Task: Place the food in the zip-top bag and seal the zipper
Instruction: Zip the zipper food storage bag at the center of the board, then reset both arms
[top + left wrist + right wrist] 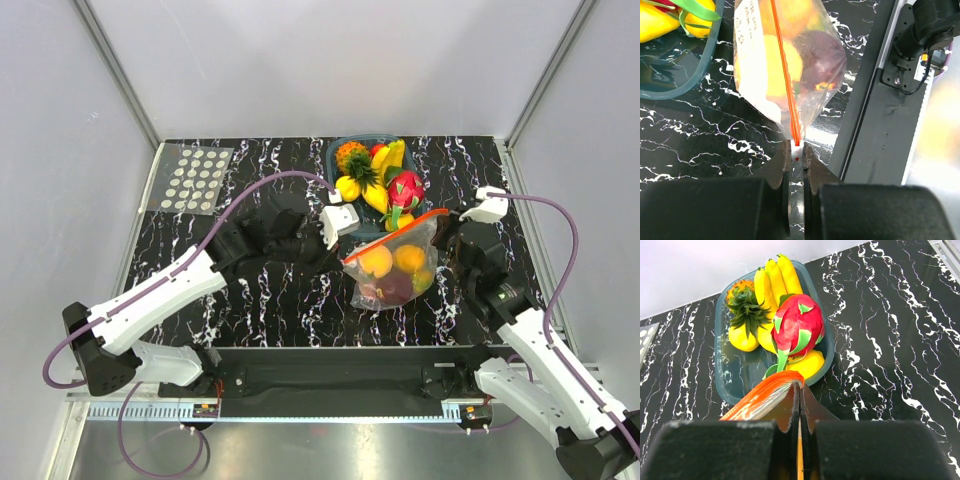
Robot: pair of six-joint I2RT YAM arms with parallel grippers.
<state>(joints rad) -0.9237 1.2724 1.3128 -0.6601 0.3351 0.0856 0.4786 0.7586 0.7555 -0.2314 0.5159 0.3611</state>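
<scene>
The clear zip-top bag (395, 272) hangs above the table between both grippers. Inside it sit two orange fruits (377, 260) and a dark purple one (397, 290). Its red-orange zipper (395, 232) stretches taut along the top. My left gripper (797, 152) is shut on the white slider (797, 148) at the zipper's (785, 75) left end. My right gripper (800, 390) is shut on the zipper's (765, 395) right end. More food lies in the teal tray (333, 160): a dragon fruit (797, 325), bananas (772, 280) and a small pineapple (352, 158).
A clear sheet with white dots (195, 178) lies at the table's far left corner. The tray's rim (705, 70) stands just behind the bag. A black rail (340, 365) runs along the near edge between the arm bases. Grey walls close in both sides.
</scene>
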